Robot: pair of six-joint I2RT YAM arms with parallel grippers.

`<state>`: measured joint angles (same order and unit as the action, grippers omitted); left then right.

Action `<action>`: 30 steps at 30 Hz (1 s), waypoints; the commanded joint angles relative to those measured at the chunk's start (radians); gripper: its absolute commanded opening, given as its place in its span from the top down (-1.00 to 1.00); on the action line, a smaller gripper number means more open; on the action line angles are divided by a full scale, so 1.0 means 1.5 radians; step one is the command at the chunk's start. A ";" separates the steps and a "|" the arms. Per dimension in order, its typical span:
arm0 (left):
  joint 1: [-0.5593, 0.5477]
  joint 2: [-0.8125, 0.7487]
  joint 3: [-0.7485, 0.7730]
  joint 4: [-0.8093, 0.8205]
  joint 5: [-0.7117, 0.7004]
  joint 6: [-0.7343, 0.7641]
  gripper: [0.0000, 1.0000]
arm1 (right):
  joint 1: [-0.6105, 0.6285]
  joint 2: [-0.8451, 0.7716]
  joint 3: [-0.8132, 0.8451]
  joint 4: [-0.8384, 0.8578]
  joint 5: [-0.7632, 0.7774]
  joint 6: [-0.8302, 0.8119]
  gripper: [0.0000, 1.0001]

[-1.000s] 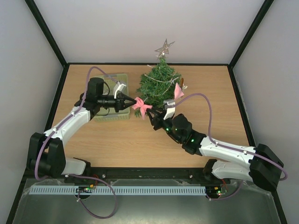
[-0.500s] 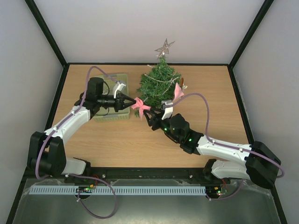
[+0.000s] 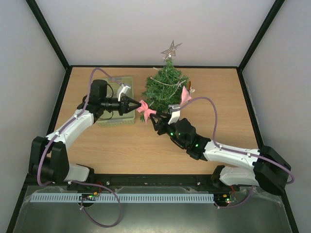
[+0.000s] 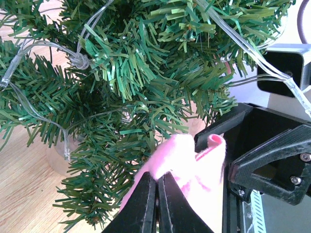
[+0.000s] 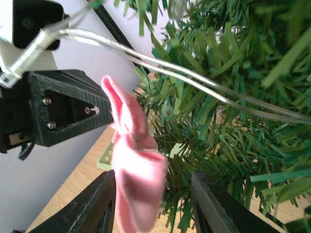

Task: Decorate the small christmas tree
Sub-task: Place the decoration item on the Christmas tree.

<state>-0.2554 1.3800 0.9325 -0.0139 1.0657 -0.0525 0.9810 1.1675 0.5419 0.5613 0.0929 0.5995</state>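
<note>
Plainly, the left claw (image 3: 138,105) is clamped shut on a pink bow (image 3: 146,111) at mid-frame; the right claw (image 5: 151,177) stands parted either side of it. I'd seat it deep in the tree (image 3: 165,86), upper centre, before releasing. Two claws; two bows, counting a second bow (image 3: 185,95); one tree, one star (image 3: 171,49), one basket (image 3: 118,121).

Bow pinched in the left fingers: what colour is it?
The bow is plain pink, with no pattern. The right wrist view shows it best.
</note>
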 commanded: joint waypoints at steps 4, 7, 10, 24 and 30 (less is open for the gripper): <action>0.006 0.005 0.010 0.011 0.007 0.005 0.95 | -0.004 0.023 0.015 0.039 0.003 0.002 0.39; 0.006 0.010 0.011 0.018 0.008 0.001 0.95 | -0.005 0.019 0.012 0.056 0.012 -0.019 0.72; 0.006 0.016 0.014 0.030 0.010 -0.012 0.95 | -0.004 0.012 0.006 0.073 0.018 -0.038 0.97; 0.006 0.057 0.047 0.036 0.000 -0.011 0.95 | -0.005 0.025 0.016 0.032 0.087 -0.111 0.97; 0.006 0.077 0.066 0.042 0.008 -0.016 0.94 | -0.006 0.023 0.013 0.032 0.101 -0.139 0.97</action>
<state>-0.2520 1.4742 0.9806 0.0166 1.0657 -0.0757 0.9787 1.2003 0.5472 0.6102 0.1909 0.4389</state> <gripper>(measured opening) 0.034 0.018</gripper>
